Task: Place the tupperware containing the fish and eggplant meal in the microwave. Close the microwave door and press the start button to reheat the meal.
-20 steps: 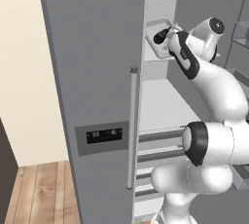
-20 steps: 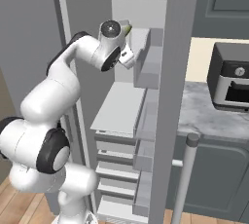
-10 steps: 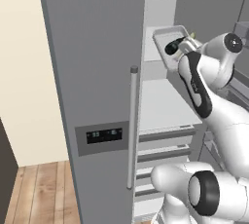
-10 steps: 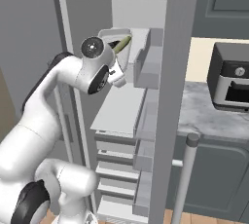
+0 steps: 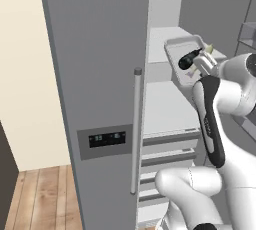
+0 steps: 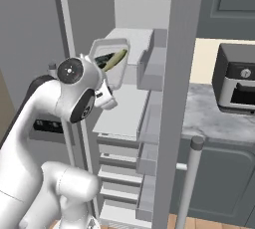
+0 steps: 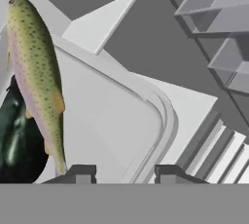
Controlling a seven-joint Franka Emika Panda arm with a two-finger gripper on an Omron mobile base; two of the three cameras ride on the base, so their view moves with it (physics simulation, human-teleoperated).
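My gripper [image 7: 124, 172] is shut on the rim of the tupperware [image 7: 112, 121], a pale grey tray held tilted in the air in front of the open fridge. Inside it lie a speckled green-yellow fish [image 7: 34, 67] and a dark glossy eggplant [image 7: 14, 140]. From the base views the tupperware [image 5: 181, 48] [image 6: 105, 54] hangs above the middle fridge shelf, raised at the end of my bent arm, its open side tipped toward the cameras. The fish [image 6: 114, 58] shows against the tray wall. The microwave and its door are out of view.
The tall grey fridge door [image 5: 95, 74] stands shut on the left with its bar handle [image 5: 135, 129]. White shelves [image 5: 165, 109] and drawers [image 6: 119, 173] fill the fridge; door bins [image 6: 149, 68] sit beside them. A black appliance [image 6: 236, 81] stands on the marble counter [image 6: 214, 118].
The arm has drawn the tupperware out of the upper fridge shelf toward the robot and tipped it. The fridge and the cameras have not moved.
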